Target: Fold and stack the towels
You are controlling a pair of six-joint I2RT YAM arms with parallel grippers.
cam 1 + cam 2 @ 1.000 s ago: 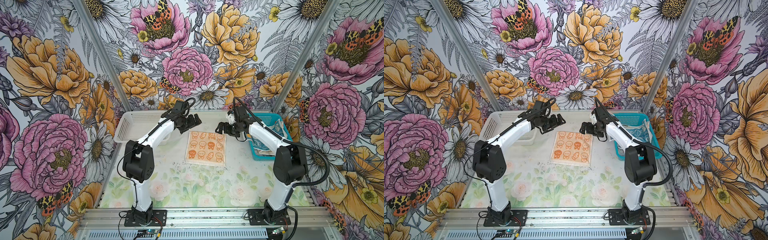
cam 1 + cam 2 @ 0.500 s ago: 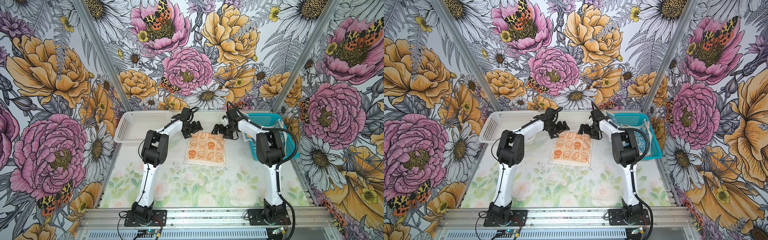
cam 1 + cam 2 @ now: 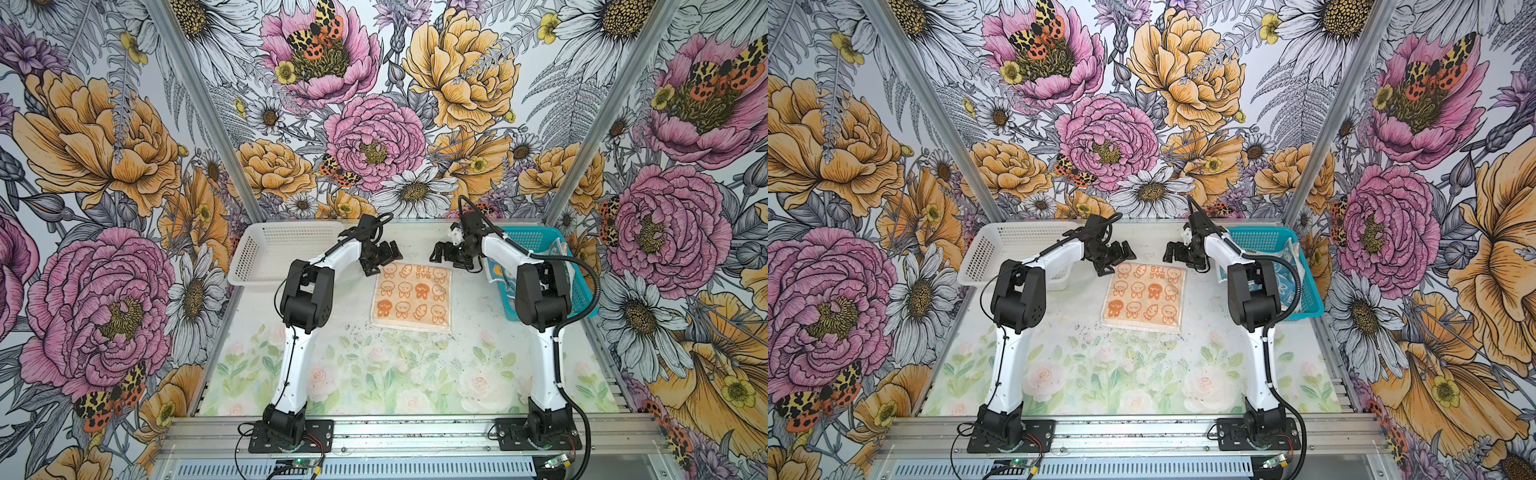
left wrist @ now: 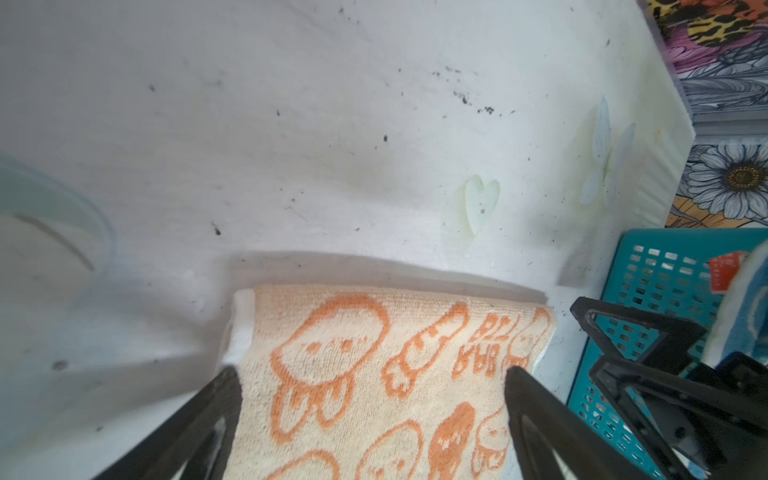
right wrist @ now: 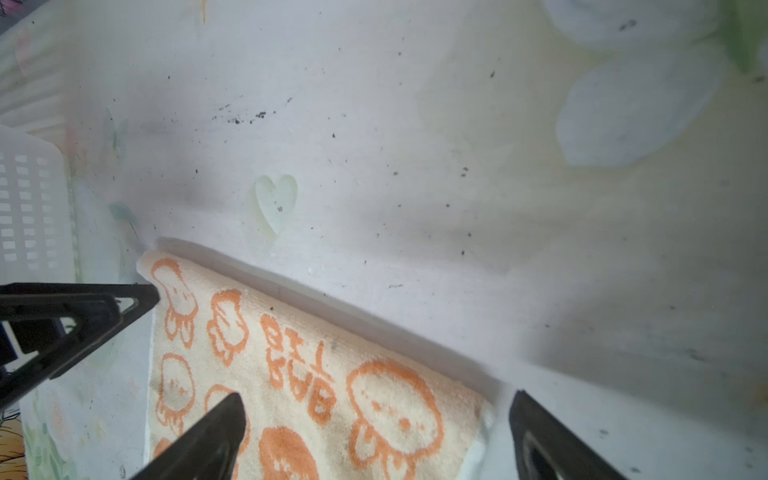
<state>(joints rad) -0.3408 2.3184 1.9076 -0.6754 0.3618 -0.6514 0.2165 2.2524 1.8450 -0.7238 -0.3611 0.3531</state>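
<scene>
A square peach towel [image 3: 412, 297] [image 3: 1144, 297] of terry cloth, printed with orange bunny faces and letters and edged in white, lies flat on the pale flower-printed table [image 3: 374, 374] [image 3: 1100, 374]. In both top views it sits toward the back of the table, between the two arms. The left gripper [image 3: 380, 259] [image 3: 1113, 259] hangs at the towel's far left corner and the right gripper [image 3: 446, 253] [image 3: 1177, 253] just off its far right corner, the two facing each other across the far edge. Both have their black jaws spread wide and hold nothing. In the left wrist view the left gripper [image 4: 374, 374] frames the peach towel [image 4: 374, 415], whose far edge looks rounded like a fold. In the right wrist view the right gripper [image 5: 376, 397] has one finger over the cloth [image 5: 311, 386] and the other over bare table beyond the corner. Whether any fingertip actually touches the cloth I cannot tell from these angles. A white perforated plastic basket [image 3: 286, 249] [image 3: 1017, 249] stands at the back left, well apart from the towel. A teal perforated plastic basket [image 3: 536, 237] [image 3: 1266, 237] stands at the back right behind the right arm, with a crumpled blue-toned towel [image 3: 496, 272] [image 3: 1287, 291] inside it.
</scene>
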